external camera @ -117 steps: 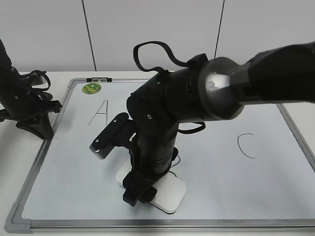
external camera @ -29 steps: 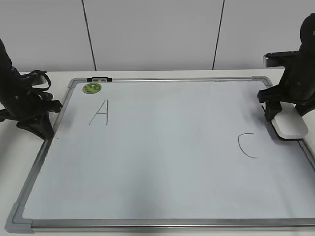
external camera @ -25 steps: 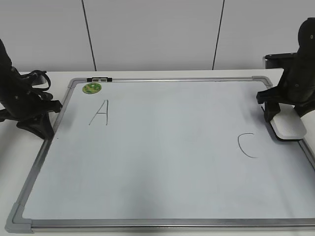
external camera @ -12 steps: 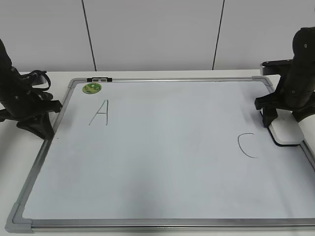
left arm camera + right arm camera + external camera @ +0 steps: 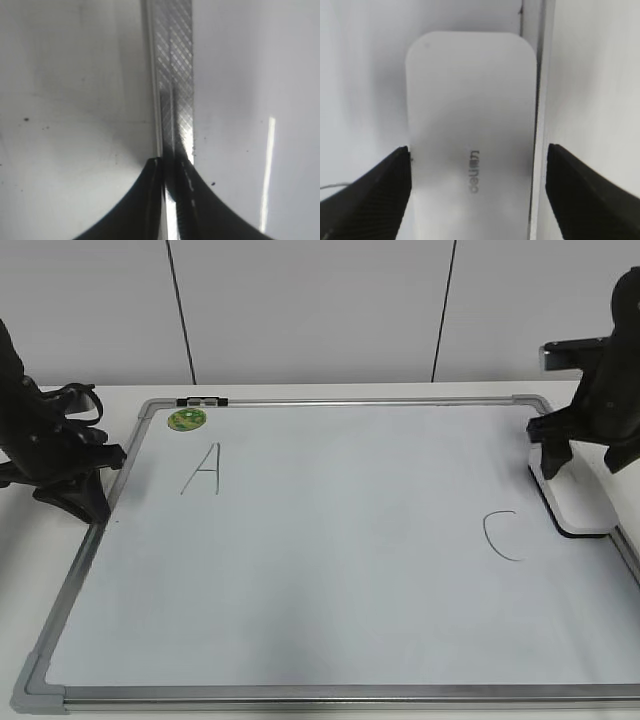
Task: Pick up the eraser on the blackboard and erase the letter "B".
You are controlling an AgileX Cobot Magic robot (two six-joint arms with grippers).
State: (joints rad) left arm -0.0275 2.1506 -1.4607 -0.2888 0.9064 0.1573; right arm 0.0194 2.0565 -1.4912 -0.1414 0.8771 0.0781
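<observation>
Right wrist view: right tool (image 5: 475,200) spread wide, gripping nothing, straddling the eraser (image 5: 472,125) lying flat below, apparently set down; no "B" visible.

eraser (image 5: 472,135) white, grey mark | blackboard (image 5: 330,590) white, grey frame | magnet (image 5: 186,419) green

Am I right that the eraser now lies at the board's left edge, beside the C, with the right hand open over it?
Not quite: the eraser lies at the blackboard's right edge, as the exterior view shows. It is beside the C, with the right hand open over it.
</observation>
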